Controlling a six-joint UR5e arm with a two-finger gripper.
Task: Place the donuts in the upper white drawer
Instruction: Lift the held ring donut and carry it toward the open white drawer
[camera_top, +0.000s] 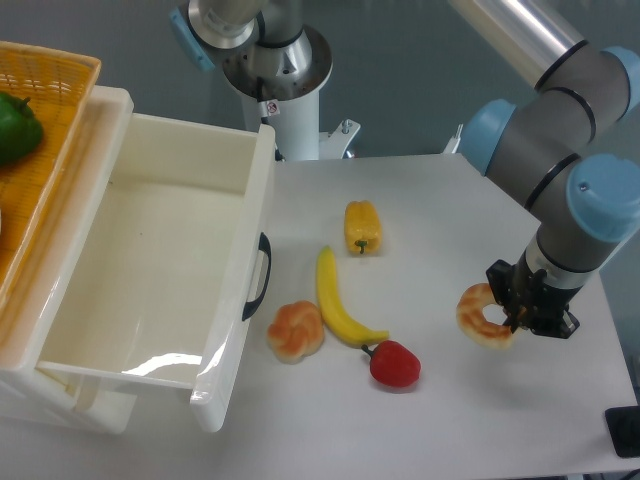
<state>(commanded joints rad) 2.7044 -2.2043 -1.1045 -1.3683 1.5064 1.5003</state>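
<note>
A ring donut (482, 315), golden-orange with a centre hole, hangs tilted well above the table at the right, with my gripper (518, 310) shut on its right side. A second donut (296, 331), a round twisted one, lies on the table near the drawer's front, touching the banana's lower part. The upper white drawer (150, 215) stands pulled open at the left, empty inside, its black handle (260, 277) facing the table.
A yellow banana (338, 301), a yellow pepper (362, 227) and a red pepper (395, 364) lie between the drawer and my gripper. A yellow woven basket (40, 100) with a green pepper (15, 128) sits on top at the far left.
</note>
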